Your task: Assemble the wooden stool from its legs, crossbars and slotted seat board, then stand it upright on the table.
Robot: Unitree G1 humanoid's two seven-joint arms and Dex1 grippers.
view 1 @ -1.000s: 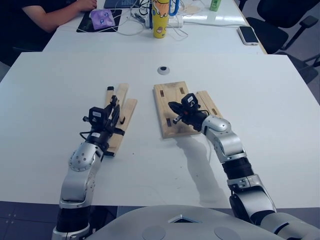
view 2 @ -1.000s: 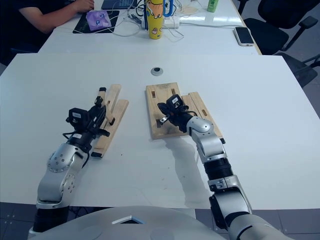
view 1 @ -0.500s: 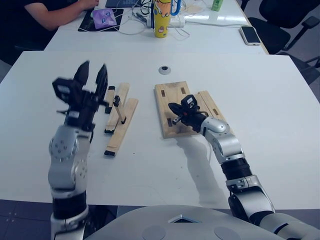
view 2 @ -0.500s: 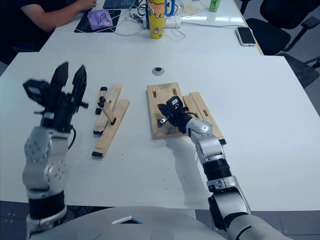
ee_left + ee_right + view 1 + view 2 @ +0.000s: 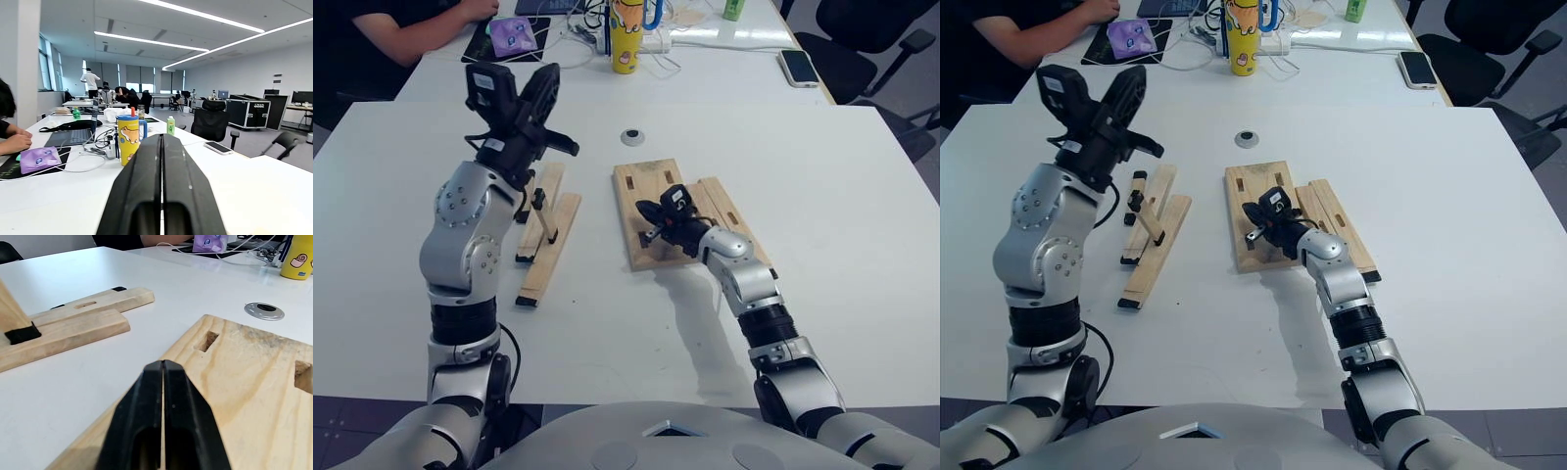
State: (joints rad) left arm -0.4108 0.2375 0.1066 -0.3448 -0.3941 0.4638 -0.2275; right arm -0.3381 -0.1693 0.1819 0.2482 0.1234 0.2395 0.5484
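The slotted seat board (image 5: 636, 186) lies flat mid-table. My right gripper (image 5: 643, 210) rests low over its near half, shut with nothing between its fingers (image 5: 146, 396). Two long wooden pieces (image 5: 722, 208) lie beside the board on its right. More legs and crossbars (image 5: 551, 235) lie to the left, one short piece (image 5: 544, 209) tilted on top. My left gripper (image 5: 551, 78) is raised high above the far end of those pieces, pointing away toward the back table, and shut (image 5: 161, 139) on nothing.
A round metal grommet (image 5: 632, 137) sits in the table behind the board. The back table holds a yellow cup (image 5: 626, 39), cables, a purple pack (image 5: 514, 35) and a phone (image 5: 800, 69); a person sits at its left end.
My left arm lifted off the left wooden pieces, swung up and toward the back, and its fingers went from open to shut. The right gripper stayed on the seat board.
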